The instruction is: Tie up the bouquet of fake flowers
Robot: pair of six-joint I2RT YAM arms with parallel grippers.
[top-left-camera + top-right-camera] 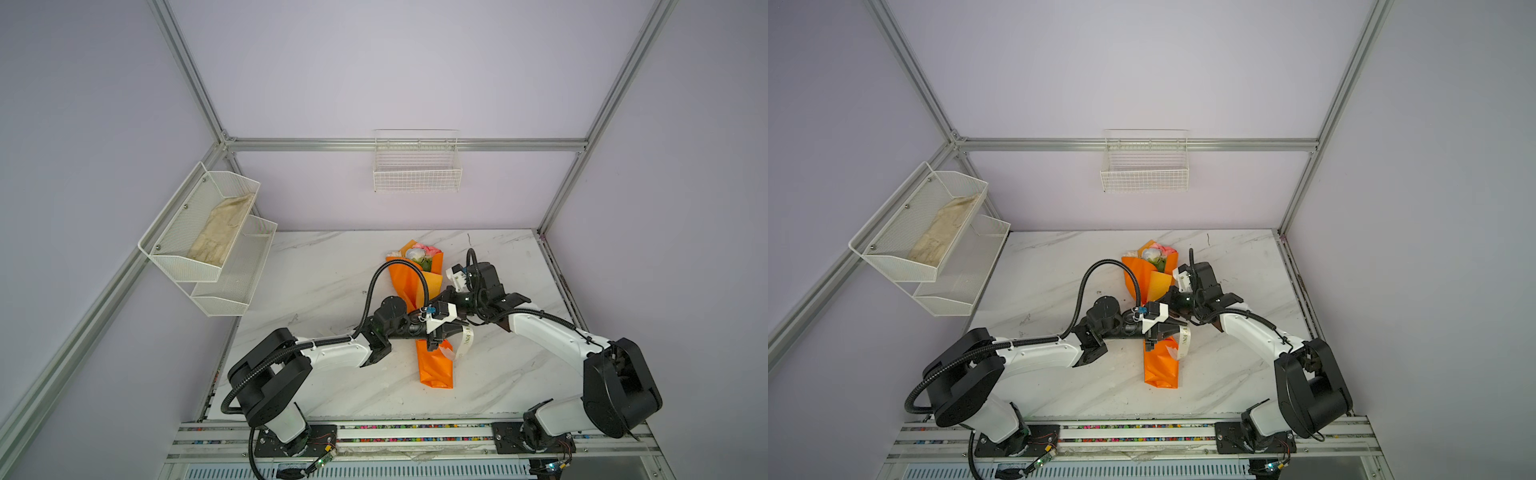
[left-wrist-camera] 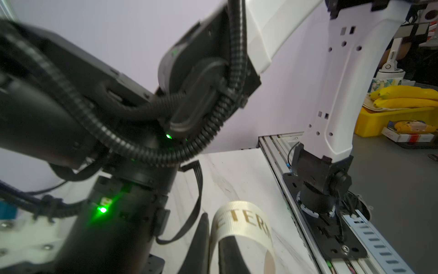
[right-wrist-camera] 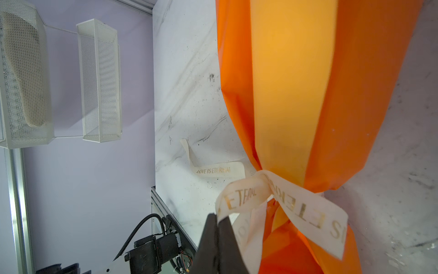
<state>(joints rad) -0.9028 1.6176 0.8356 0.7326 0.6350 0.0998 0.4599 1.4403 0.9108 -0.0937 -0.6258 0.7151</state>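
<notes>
- counter (image 1: 316,286): white marble-look slab. The bouquet (image 1: 435,365) lies flat near its middle.
- left arm (image 1: 332,353): comes in from the bouquet's left in both top views, with its wrist over the bouquet's waist.
- right arm (image 1: 548,332): comes in from the bouquet's right, with its wrist just beside the upper paper.
- shelf (image 1: 178,253): white mesh, two tiers, on the side wall well to the left of the bouquet.
- basket (image 1: 417,179): white wire, on the back wall beyond the bouquet's flower end.
- bouquet: orange paper, cinched at the waist. The roses (image 1: 420,252), cream, white and pink, are at the far end; the stem end points toward the arm bases.
- cloth (image 1: 220,232): beige, in the shelf's upper tier, well apart from the bouquet.
- left pincer (image 2: 213,220): just right of the bouquet's waist. Its jaws are all but closed, nipping the ribbon (image 3: 308,206), which loops over one finger.
- right pincer (image 3: 219,223): jaws closed on a ribbon end, near the bouquet's waist. In the top views it is mostly hidden under the left wrist.
- ribbon: cream with gold lettering, "LOVE IS ETERNAL". It is wound round the bouquet's waist and crossed there. One tail lies flat on the counter beside the bouquet.
</notes>
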